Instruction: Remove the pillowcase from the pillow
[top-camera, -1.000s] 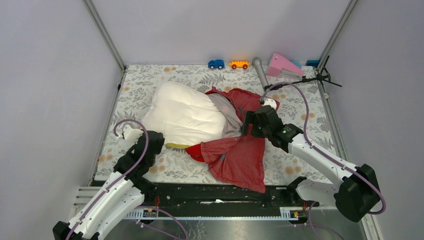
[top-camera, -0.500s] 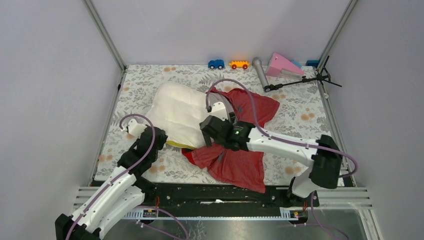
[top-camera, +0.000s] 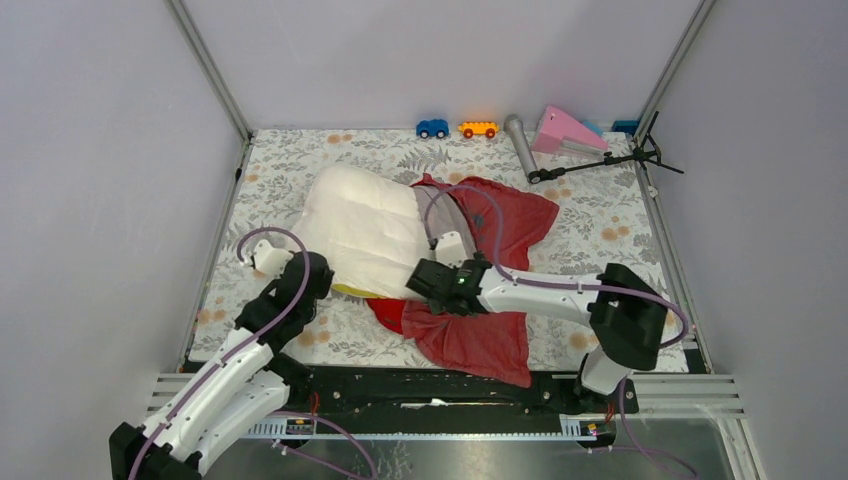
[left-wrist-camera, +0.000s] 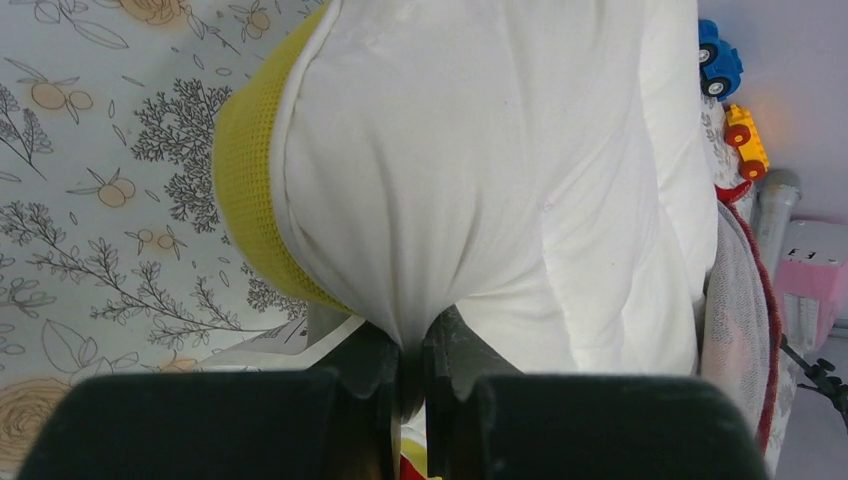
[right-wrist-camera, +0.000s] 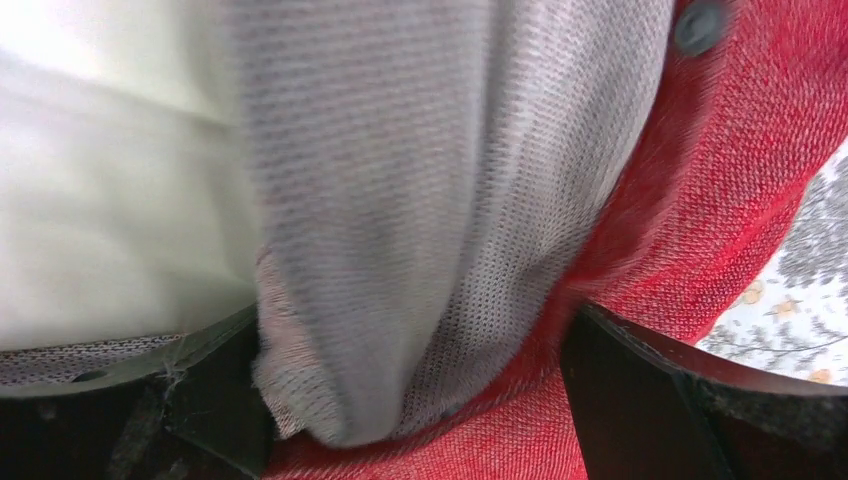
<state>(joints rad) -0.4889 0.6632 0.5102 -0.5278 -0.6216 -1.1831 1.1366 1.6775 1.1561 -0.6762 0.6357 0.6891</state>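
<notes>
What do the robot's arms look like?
The left arm and right arm are white tubes with chunky black joints. Purple cables loop along both. The left pincer and right pincer have black fingers. A tiny green light glows by the right one.

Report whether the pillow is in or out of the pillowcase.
Mostly out. The white pillow lies bare; only one end sits inside the grey-banded mouth of the red pillowcase.

Soft, even light fills the top view, shadows faint. Left wrist view is sharp; the pillow glares white toward 12 o'clock. Right wrist view is smeared, the pillowcase out of focus in places.
</notes>
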